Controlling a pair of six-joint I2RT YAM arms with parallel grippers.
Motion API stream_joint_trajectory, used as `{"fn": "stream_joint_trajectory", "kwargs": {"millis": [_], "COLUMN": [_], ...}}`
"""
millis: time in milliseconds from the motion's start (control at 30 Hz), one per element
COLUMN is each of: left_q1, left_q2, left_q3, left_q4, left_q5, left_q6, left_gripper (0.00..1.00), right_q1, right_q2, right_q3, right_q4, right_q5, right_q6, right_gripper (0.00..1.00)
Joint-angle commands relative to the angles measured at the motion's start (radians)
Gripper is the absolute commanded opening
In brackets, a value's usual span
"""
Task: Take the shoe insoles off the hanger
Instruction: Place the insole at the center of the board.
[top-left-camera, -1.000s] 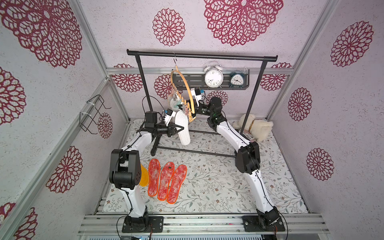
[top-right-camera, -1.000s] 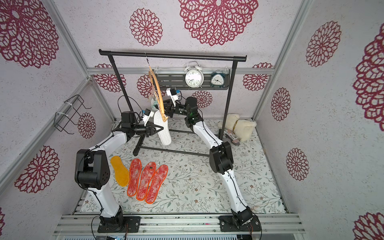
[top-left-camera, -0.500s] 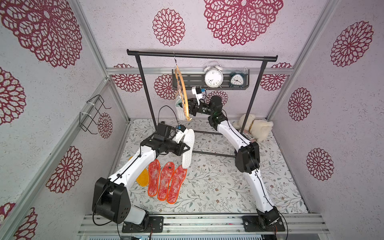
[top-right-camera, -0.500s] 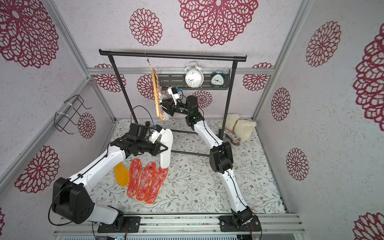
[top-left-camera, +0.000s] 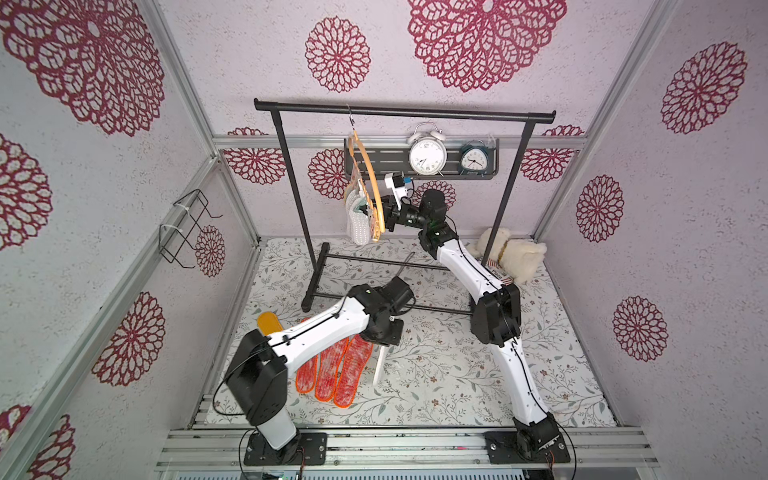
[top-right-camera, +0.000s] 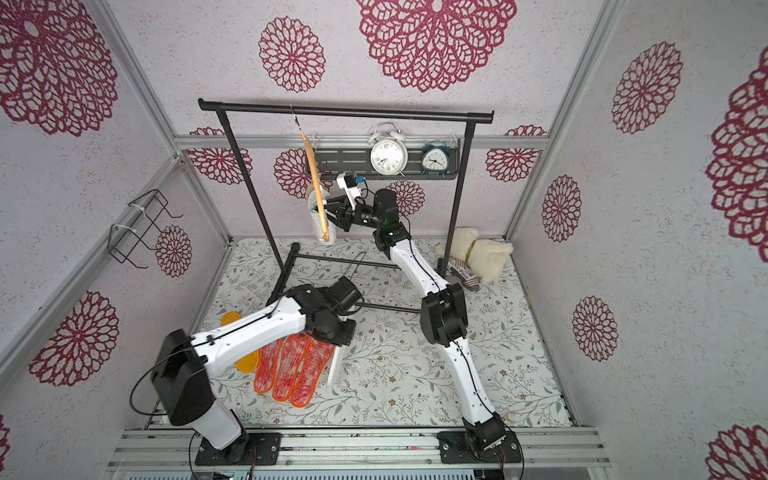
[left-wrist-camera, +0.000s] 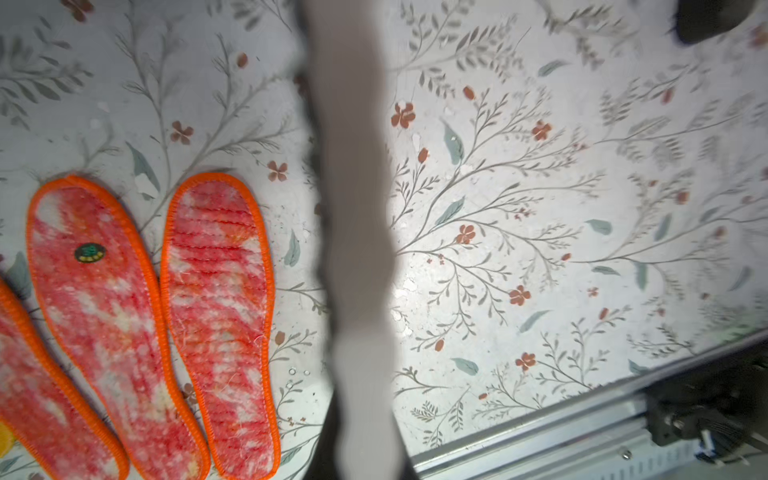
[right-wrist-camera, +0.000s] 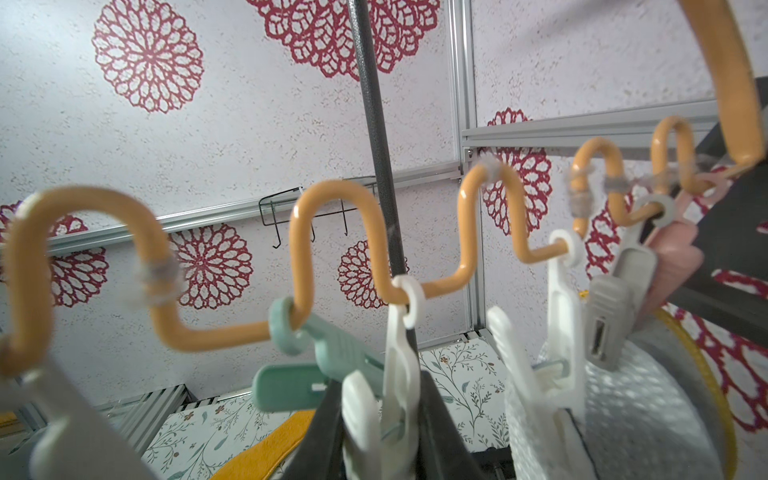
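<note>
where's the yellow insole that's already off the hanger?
In both top views the yellow insole lies flat on the floral mat, partly hidden by the left arm, right beside the three red insoles on their left.

Bright, even light fills the booth from above; shadows on the floral mat (top-left-camera: 436, 374) are faint and soft. In both top views the wall posts (top-left-camera: 180, 83) splay at the edges. The left wrist view shows the pale insole (left-wrist-camera: 357, 249) as a grey blur, the mat beside it glaring white. In the right wrist view the white clothespin (right-wrist-camera: 401, 365) and nearest hanger (right-wrist-camera: 83, 199) loops are soft
</note>
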Motion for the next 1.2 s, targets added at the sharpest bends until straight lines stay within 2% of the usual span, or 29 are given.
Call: {"fn": "stream_joint_trajectory", "kwargs": {"millis": [0,133,267,467,600,933,1167], "left_q1": [-0.064,-0.111,-0.135,-0.139,-0.122,-0.124,-0.123], "left_q2": [0.101,0.259,0.332,0.314,0.311,0.283,0.3], "left_q3": [0.064,0.14,0.187,0.131,0.101,0.22,0.224], "left_q4": [-0.106,-0.157,-0.233,-0.27,-0.279,-0.432,-0.445], "left_q5": [-0.094,-0.142,-0.232,-0.32,-0.306,-0.303,-0.319], "left_q6": [-0.059,-0.066,-0.087,-0.158,-0.18,-0.172,-0.14], "left_gripper": [0.0,0.0,0.0,0.06,0.06,0.07,0.07], "right_q1": [-0.013,-0.015,-0.014,-0.018,-0.019,-0.023,-0.029], "right_q2": [-0.019,-0.018,-0.019,-0.024,-0.025,-0.024,-0.02], "right_q3": [0.015,0.015,0.015,0.015,0.015,0.015,0.015], "right_q4": [-0.055,-0.064,-0.072,-0.081,-0.081,-0.064,-0.048], "right_q5": [-0.012,-0.009,-0.016,-0.022,-0.024,-0.029,-0.03], "right_q6": [-0.015,-0.016,-0.016,-0.016,-0.015,-0.006,0.011], "right_gripper": [0.01,0.01,0.01,0.02,0.02,0.02,0.02]}}
